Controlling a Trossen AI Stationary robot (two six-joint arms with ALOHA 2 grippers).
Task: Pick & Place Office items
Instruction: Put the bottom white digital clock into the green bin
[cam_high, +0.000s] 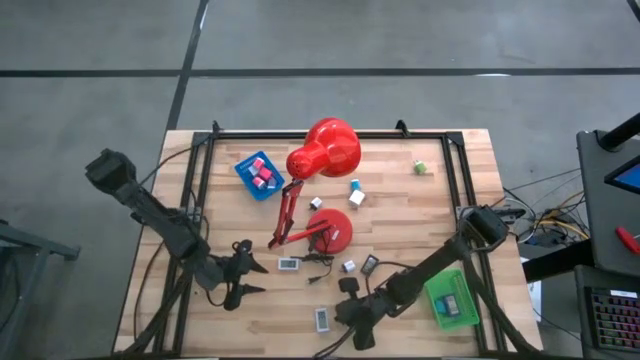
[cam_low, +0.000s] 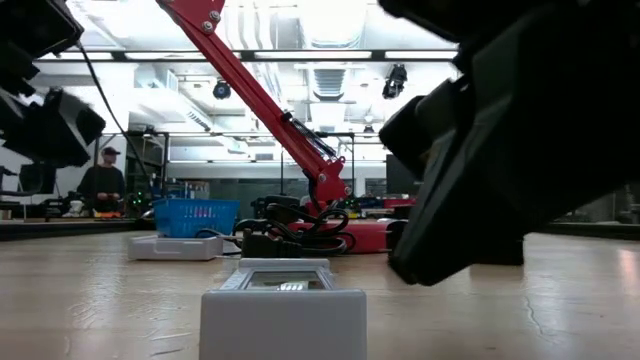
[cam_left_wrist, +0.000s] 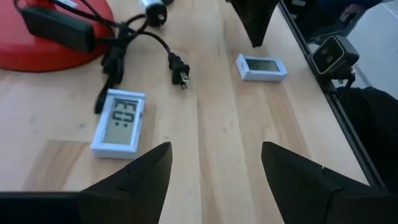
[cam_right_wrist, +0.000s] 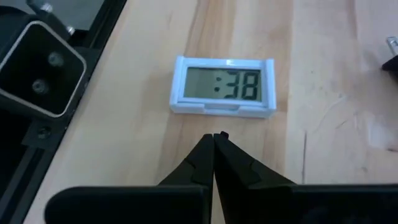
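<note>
Clock near the high view's bottom edge looks light, stiff, slick plastic; grab its long edges. Right pincer is pressed together empty beside it, left pincer spread.

Two white flat clocks lie face-up near the desk's front edge. Pink blocks sit toward its rear-left; a green block lies rear-right.

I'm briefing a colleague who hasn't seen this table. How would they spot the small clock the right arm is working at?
Start at the red desk lamp mid-table and go down to the table's near edge. A small white digital clock lies there alone, just ahead of the right gripper, whose jaws are shut and empty. Unlike the other white clock near the lamp's base, it sits closest to that edge.
</note>
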